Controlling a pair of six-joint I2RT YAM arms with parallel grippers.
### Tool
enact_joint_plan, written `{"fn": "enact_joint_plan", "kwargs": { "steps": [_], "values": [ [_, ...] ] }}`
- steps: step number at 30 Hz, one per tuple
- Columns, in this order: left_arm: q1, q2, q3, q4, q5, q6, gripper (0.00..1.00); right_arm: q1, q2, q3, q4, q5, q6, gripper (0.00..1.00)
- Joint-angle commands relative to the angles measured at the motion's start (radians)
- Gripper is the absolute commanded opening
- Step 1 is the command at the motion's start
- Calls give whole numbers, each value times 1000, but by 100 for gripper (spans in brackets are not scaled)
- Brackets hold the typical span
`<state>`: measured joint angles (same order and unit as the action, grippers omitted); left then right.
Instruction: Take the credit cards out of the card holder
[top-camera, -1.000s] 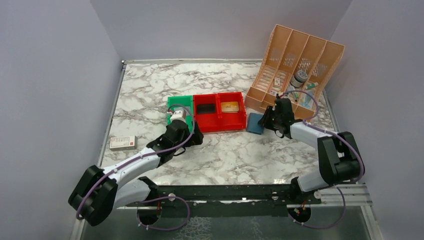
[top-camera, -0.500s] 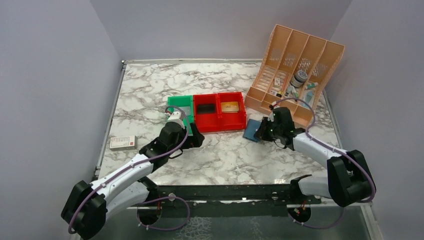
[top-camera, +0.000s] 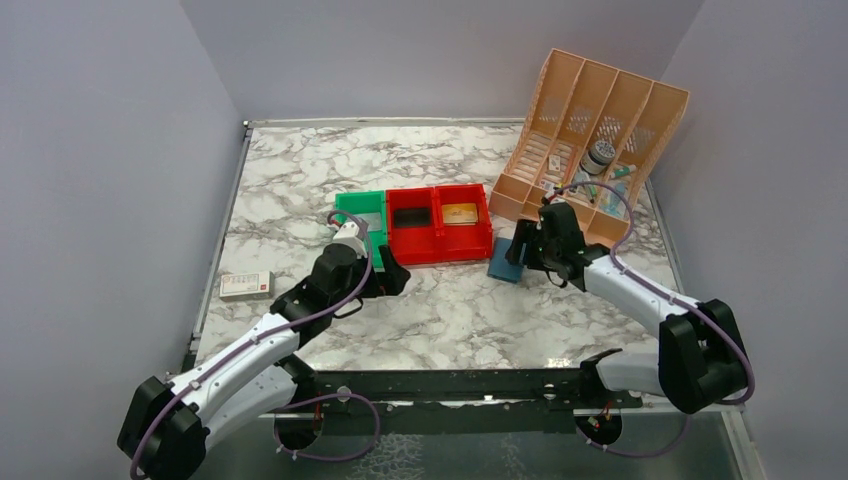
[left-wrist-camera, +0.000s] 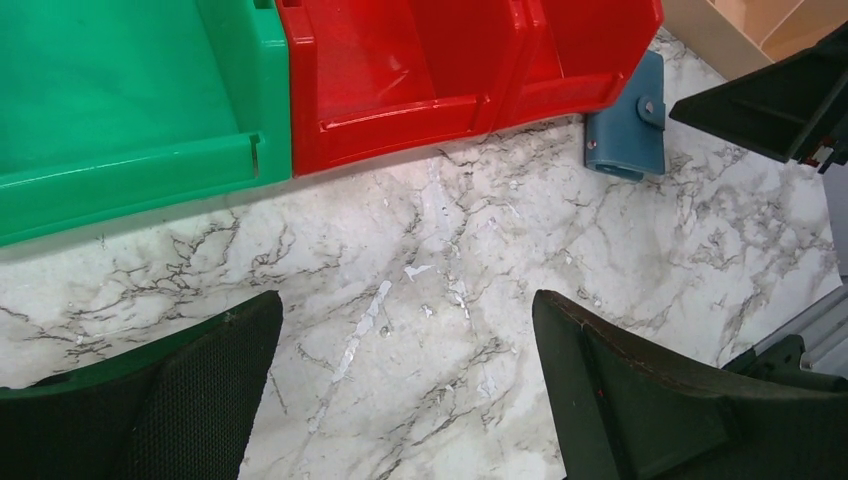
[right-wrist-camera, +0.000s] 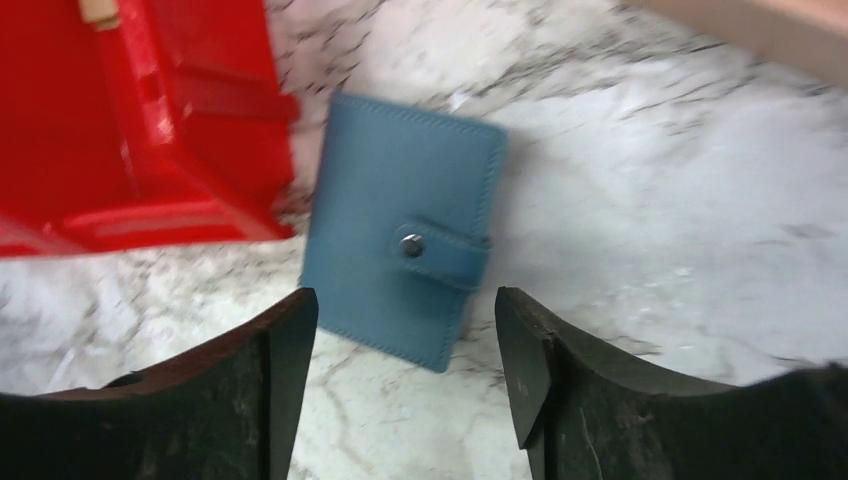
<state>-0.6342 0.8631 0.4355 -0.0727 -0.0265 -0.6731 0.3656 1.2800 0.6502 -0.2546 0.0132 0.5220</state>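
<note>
R claw (right-wrist-camera: 403, 298) hovering half-open, empty, over snapped-shut card holder (right-wrist-camera: 390, 180); L claw (left-wrist-camera: 405, 300) wide, empty; gold card (top-camera: 460, 213) lying in red bin (top-camera: 440, 248); rest prob pending.

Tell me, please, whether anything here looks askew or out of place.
Only the wallet: it lies skewed on the table by the red bin's corner, snapped shut. Nothing looks spilled or damaged.

Bright even light, glare on table (left-wrist-camera: 430, 190), right wrist view blurred
</note>
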Motion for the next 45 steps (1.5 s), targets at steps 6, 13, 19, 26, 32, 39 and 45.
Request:
{"fn": "enact_joint_plan", "kwargs": {
  "steps": [6, 13, 19, 26, 32, 39, 45],
  "values": [
    [4, -42, 34, -35, 26, 41, 99, -4, 153, 103, -18, 214, -17, 75],
    [3, -61, 51, -90, 15, 62, 99, -4, 249, 102, 46, 85, -52, 61],
    [3, -55, 57, -98, 22, 64, 99, 0, 203, -2, 84, -19, -28, 41],
    [3, -48, 57, -98, 21, 59, 99, 18, 7, -130, 125, -79, -19, 35],
    [3, -46, 58, -98, 34, 60, 99, 44, 48, -32, 28, -203, -65, 32],
    [3, -67, 40, -60, 81, 68, 99, 110, 59, -36, -5, -216, -87, 32],
    [4, -65, 42, -45, 98, 62, 99, 241, 80, -30, -15, -208, -72, 32]
  ]
}}
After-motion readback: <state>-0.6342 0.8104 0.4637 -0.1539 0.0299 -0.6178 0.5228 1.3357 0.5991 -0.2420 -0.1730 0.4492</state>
